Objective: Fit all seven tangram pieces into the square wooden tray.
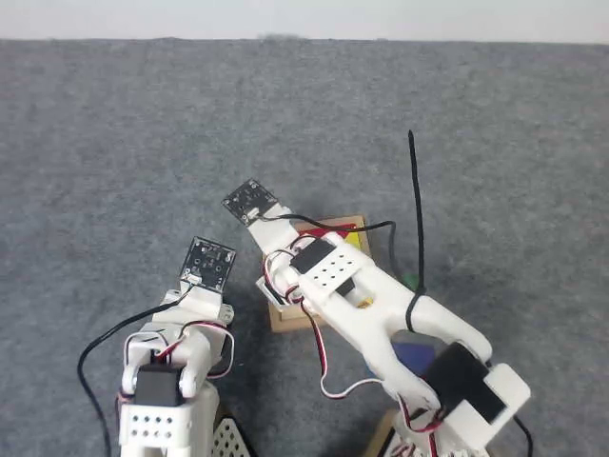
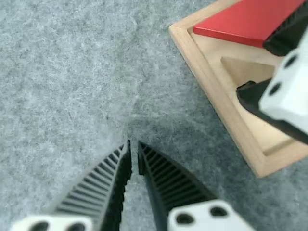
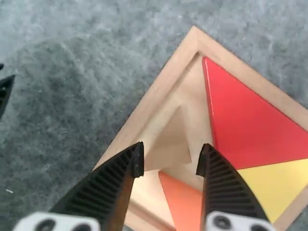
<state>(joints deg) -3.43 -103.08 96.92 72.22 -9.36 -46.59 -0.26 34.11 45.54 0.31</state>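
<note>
The square wooden tray [image 1: 282, 320] lies on the grey bench [image 1: 114, 143] just right of the middle of the high view, largely covered by the right arm [image 1: 381, 314], which runs up to it from the lower right corner. In the right wrist view the tray's rim [image 3: 161, 89] frames a large red triangle [image 3: 245, 125], with a yellow triangle [image 3: 272, 185] touching it along one edge and an orange piece [image 3: 185, 202] beside the yellow one. A pale, wood-coloured triangle [image 3: 171, 139] lies in the tray's corner next to the red one.

The right pincer [image 3: 171, 159] is spread wide above the tray, its black ribbed fingers [image 3: 120, 178] on either side of the pale triangle. I cannot tell whether they touch it.

In the high view a small green bit [image 1: 409, 281] shows at the right arm's right side, and a blue shape [image 1: 414, 357] shows under the arm, lower right of the tray.

The left arm [image 1: 176, 381] stands in the lower left of the high view, well clear of the tray's left edge. The left pincer [image 2: 134, 147] is pressed almost together with only a slit between its fingers, pinching nothing, over bare grey felt just beside the tray's corner.
</note>
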